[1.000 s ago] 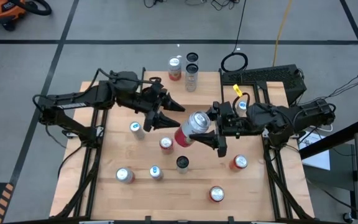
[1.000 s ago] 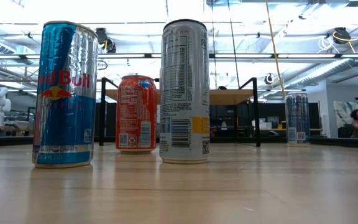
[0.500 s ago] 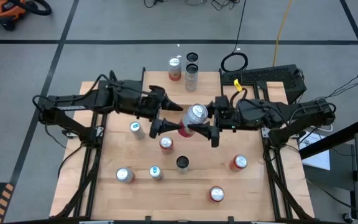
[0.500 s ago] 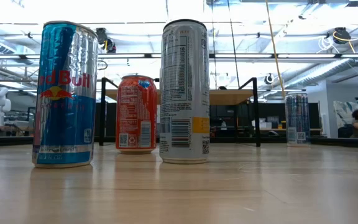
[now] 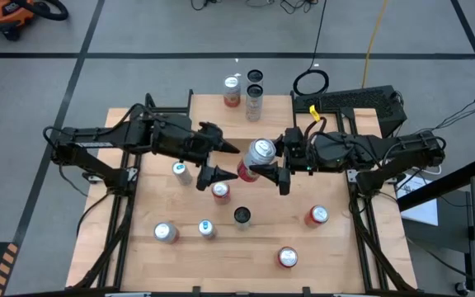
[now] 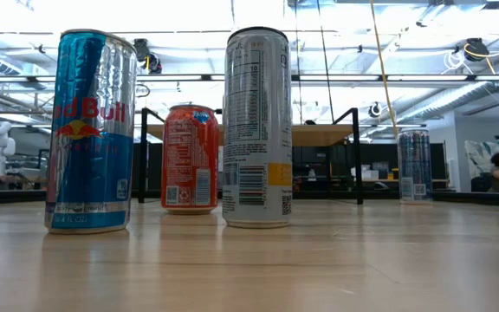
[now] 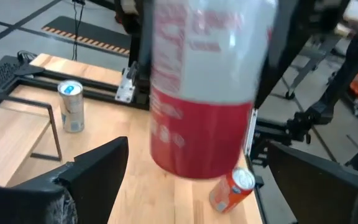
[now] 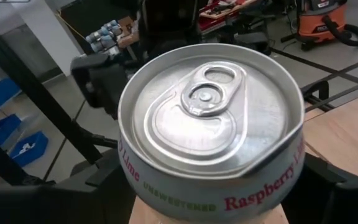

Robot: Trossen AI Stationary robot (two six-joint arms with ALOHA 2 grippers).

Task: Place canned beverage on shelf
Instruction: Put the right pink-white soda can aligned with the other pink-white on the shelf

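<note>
A silver and red can (image 5: 256, 158) hangs in the air over the middle of the table, with my right gripper (image 5: 264, 162) shut on it. In the right wrist view its pull-tab top (image 8: 207, 102) faces the camera. My left gripper (image 5: 223, 162) is open just left of the can. Its fingers (image 7: 95, 171) stand short of the can's red bottom end (image 7: 194, 140), one on each side, without touching it. The shelf (image 6: 319, 134), with a light wood top on black legs, shows behind the standing cans in the low view. My right gripper pinches the can's side wall (image 8: 135, 183) between its two fingers, a little below the top rim. The fingers come nearly level from the table's right. The can is lifted clear of the table and tilted, its top toward my right wrist and its red bottom toward my left gripper.
Several cans stand on the table under and in front of the arms, among them a red one (image 5: 220, 191), a dark one (image 5: 242, 215) and an orange one (image 5: 317, 215). Three more (image 5: 232, 91) (image 5: 255, 97) stand at the far edge. A blue can (image 6: 89, 130) and a tall silver can (image 6: 256, 126) stand close to the low camera.
My right gripper has carried the can a little toward the far edge and tipped downward; the can stays in the hold, clear of the table. My left gripper has rolled about its own line and dipped, and its fingers now stand beside the can's bottom end.
</note>
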